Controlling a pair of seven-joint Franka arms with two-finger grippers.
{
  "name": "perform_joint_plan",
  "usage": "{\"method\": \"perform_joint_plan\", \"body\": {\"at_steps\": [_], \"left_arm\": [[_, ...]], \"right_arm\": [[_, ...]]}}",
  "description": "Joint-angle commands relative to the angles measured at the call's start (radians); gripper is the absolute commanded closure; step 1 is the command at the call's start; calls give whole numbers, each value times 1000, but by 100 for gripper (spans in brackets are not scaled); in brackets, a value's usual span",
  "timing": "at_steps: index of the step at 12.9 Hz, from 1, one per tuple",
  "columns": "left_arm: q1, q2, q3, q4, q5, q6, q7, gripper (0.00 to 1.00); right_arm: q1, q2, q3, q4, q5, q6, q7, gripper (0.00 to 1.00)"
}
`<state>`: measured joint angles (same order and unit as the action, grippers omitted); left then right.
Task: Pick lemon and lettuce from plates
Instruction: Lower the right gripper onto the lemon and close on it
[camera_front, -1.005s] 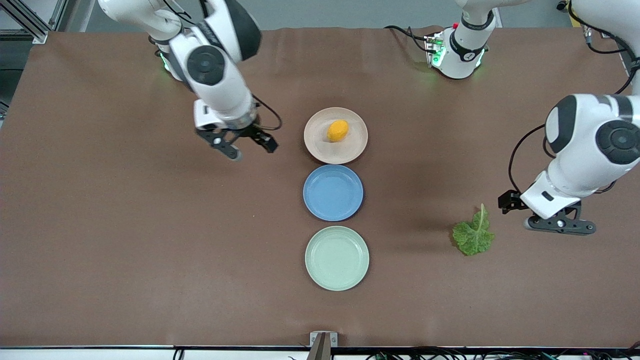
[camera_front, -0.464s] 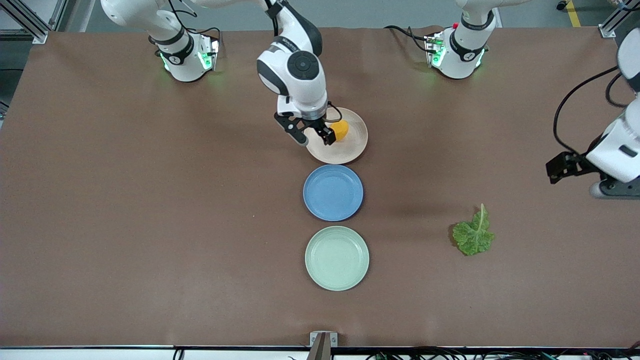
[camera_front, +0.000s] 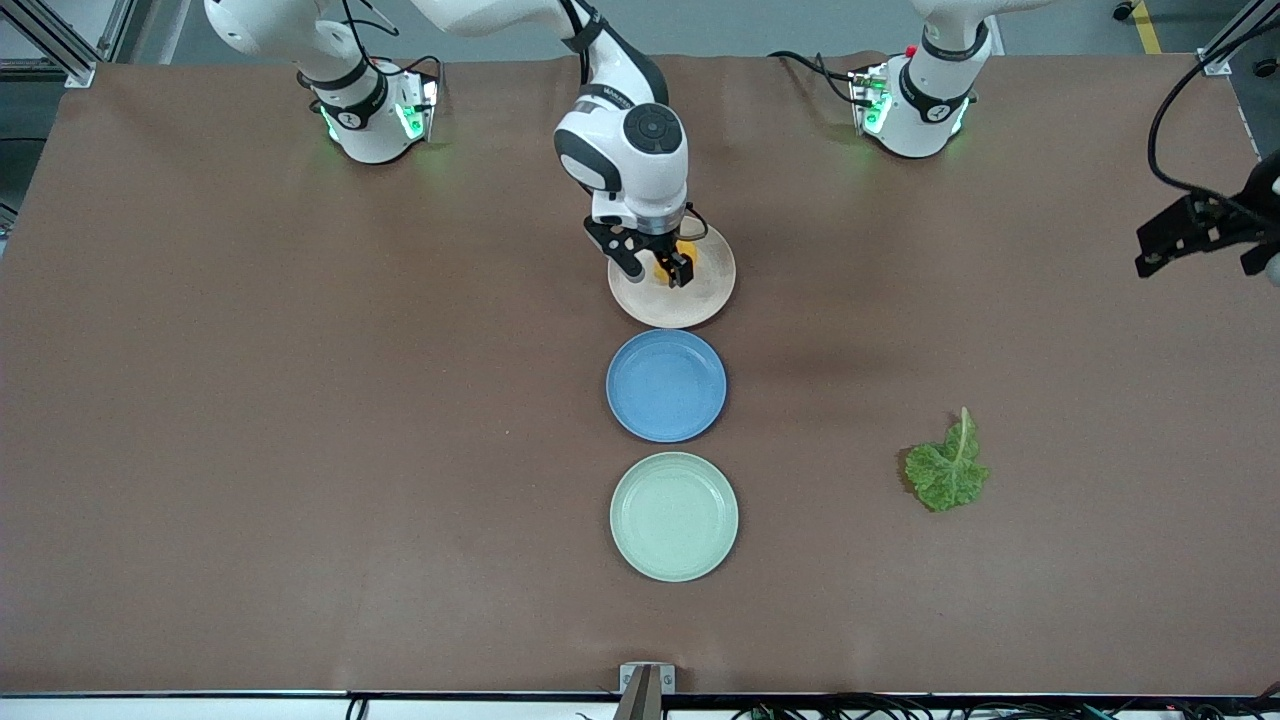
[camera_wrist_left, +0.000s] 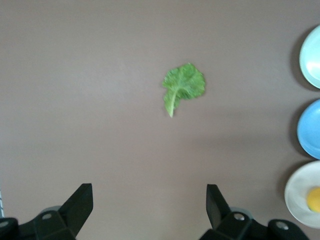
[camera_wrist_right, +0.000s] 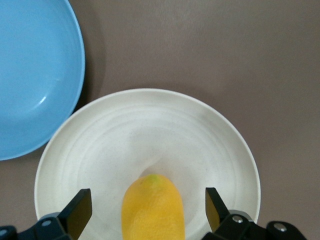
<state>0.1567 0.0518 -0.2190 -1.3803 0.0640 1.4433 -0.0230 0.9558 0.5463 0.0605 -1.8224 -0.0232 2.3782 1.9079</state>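
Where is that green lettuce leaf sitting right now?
The lettuce lies flat on the bare brown table, not on any plate, toward the left arm's end, level with the mint green plate.

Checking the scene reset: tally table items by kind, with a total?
Plates: 3: beige plate, blue plate, green plate
Lemon: 1: lemon, on the beige plate, between the open right gripper fingers
Lettuce: 1: lettuce, on the bare table, not on a plate
Total: 5
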Motion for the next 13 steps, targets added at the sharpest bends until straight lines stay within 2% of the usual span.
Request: {"method": "perform_joint_plan", "body": {"at_steps": [1,5,6,7,9,10,11,12,13], "left_arm": [[7,-33,-8,-12,-49,-40,2,0],[-28,-52,12,-40,-52,-40,-8,0],[-67,-78,54,-64,-52,-38,-8,0],[-113,-87,99,-90,-52,-37,-9,0],[-123,-95,119,-98,-50,-30,-12,0],[-115,-98,119,-106,-50,-30,-14,0],[-115,-98,118,-103,-47,-29,-12,0],[-115,-92,118,-98,-44,-21,-12,0],[-115,-86,116,-98,-46,-17,-9,0]], "right_arm": [[26,30,-13,31,-24,-1,54,0],[58,90,-13,75,-24,1,88,3],[63,95,-13,77,-24,10,88,5],[63,96,-13,77,-24,25,88,9],[64,98,-13,75,-24,30,88,22],[64,96,-13,75,-23,30,85,40],[58,93,-13,77,-23,26,82,67],[52,89,-13,77,-23,15,73,89],[40,81,-16,77,-23,7,59,97]]}}
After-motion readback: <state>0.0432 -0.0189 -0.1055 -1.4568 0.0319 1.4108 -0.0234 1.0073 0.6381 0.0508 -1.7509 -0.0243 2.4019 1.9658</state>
